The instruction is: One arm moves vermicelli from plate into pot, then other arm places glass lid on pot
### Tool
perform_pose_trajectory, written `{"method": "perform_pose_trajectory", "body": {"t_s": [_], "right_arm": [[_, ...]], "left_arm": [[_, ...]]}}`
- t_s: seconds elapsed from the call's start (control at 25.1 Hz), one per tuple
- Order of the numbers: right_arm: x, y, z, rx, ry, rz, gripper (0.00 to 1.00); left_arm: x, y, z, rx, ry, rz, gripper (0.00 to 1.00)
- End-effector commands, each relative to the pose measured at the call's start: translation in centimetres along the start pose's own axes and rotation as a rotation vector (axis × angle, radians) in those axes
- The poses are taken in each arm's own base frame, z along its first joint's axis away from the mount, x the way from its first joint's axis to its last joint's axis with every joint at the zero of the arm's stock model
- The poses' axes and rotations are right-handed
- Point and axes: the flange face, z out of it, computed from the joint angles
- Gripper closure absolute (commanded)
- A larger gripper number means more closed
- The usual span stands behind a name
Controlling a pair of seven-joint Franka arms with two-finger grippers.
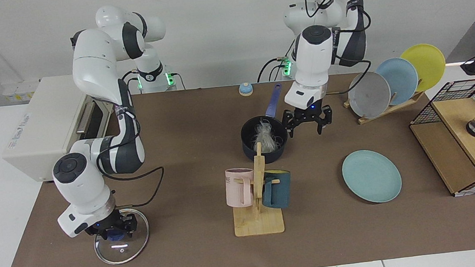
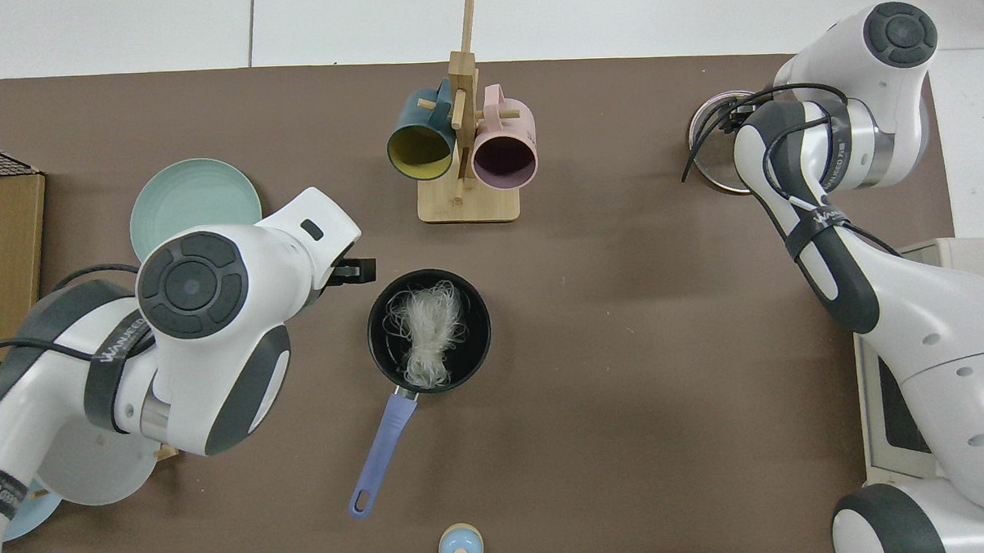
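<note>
Just mug rack (image 1: 258, 201) before pot (image 1: 264, 139)

A: Colours noted? Pot (image 1: 263, 145) dk navy, blk inside, blue handle; vermicelli (image 2: 425, 330) translucent white.

B: Confirmed. Plate (image 1: 371, 176) pale teal, plain. Glass lid (image 1: 121, 242) clear w/ blue knob. Mat brown.

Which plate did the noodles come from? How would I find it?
Start at the wooden mug stand in the middle of the brown mat. The plate lies flat between that stand and the wire-sided wooden box. It is pale teal-green and bare, while the grey, blue and yellow plates stand upright in a rack.
</note>
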Motion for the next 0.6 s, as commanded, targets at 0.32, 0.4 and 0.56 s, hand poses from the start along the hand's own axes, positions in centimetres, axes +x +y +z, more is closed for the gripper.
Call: {"method": "perform_pose_trajectory", "body": {"t_s": [0.32,0.4,0.56], "right_arm": [[0.3,-1.0,-2.6,0.022,0.038,-0.023,1.00],[0.4,-1.8,-5.2,0.023,0.057,-0.026,1.00],[-1.3,-4.6,-10.0,0.027,0.043,-0.011,1.00]], "left_arm": [[3.6,-9.1,-5.9,0.067,-0.011,0.191,0.00],[3.8,-10.1,-7.1,0.071,-0.051,0.158,0.00],[3.3,-12.2,-8.1,0.064,-0.099,0.092,0.00]]}}
